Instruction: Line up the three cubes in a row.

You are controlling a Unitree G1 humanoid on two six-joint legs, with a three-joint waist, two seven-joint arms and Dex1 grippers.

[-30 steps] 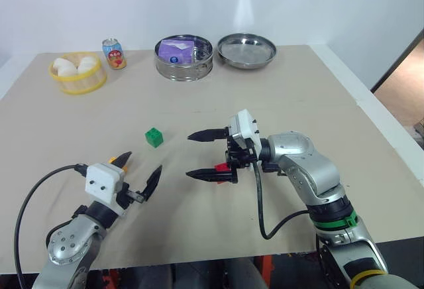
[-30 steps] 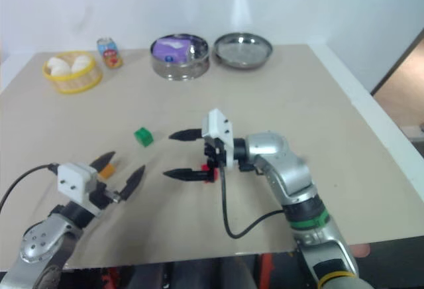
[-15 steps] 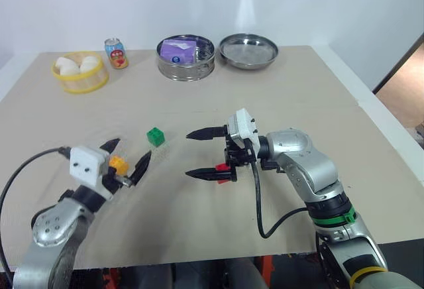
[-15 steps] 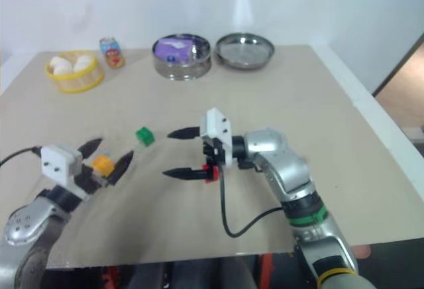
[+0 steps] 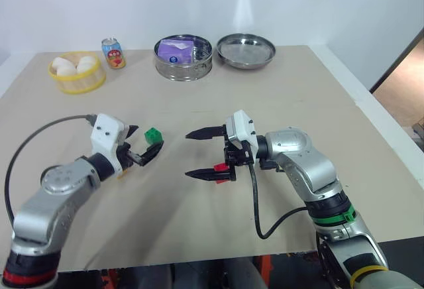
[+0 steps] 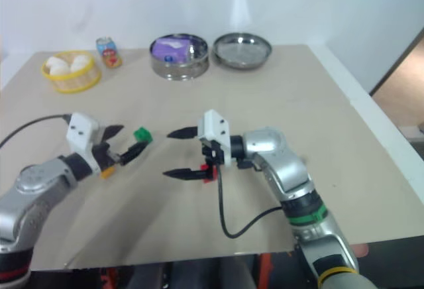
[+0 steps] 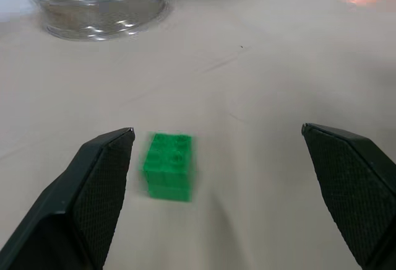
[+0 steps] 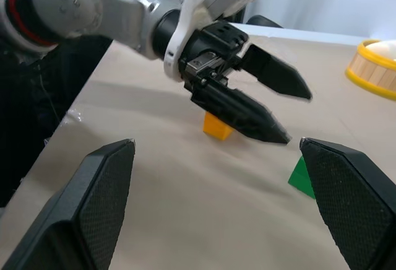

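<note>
The left gripper hangs with fingers spread wide, just beside the green cube on the table. The yellow cube lies under that gripper. The right gripper is spread too, empty, with the red cube beside its lower finger.

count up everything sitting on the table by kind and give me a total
Toy-brick cubes: 3, the green cube, the yellow-orange cube, the red cube
Drink can: 1
Steel pans: 2, the pan with purple contents, the shallow pan
Yellow basket: 1
Total: 7
</note>
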